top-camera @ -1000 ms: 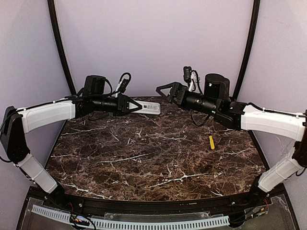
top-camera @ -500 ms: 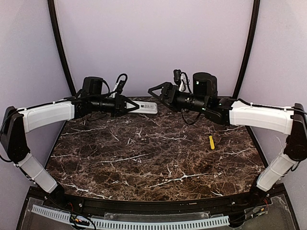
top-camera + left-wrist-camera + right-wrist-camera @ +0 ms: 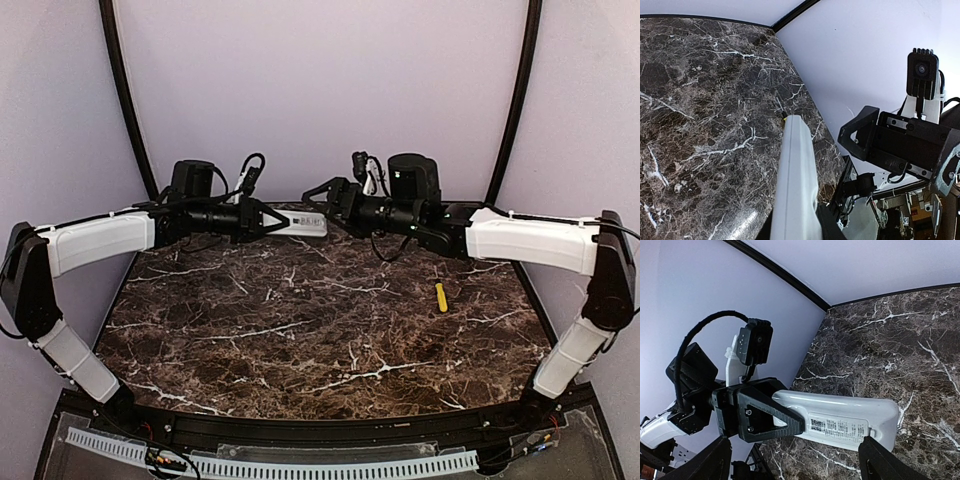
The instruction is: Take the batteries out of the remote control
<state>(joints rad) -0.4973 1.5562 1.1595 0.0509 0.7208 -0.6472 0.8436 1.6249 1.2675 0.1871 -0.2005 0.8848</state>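
My left gripper (image 3: 274,222) is shut on one end of the white remote control (image 3: 302,224) and holds it level above the far edge of the table. In the right wrist view the remote (image 3: 840,417) shows its back face, with a grey printed label (image 3: 839,429) over a closed panel. The batteries are hidden. My right gripper (image 3: 314,194) is open and empty. It is just above and beyond the remote's free end, not touching it. Its fingers (image 3: 881,460) stand on either side of the remote in the right wrist view. The left wrist view shows the remote (image 3: 797,170) edge-on.
A yellow stick (image 3: 440,297) lies on the dark marble table (image 3: 300,330) at the right. The purple back wall and black corner posts (image 3: 125,90) stand close behind both grippers.
My right arm has swung left, and its open gripper now sits at the remote's free end. My left gripper and the remote have barely moved.
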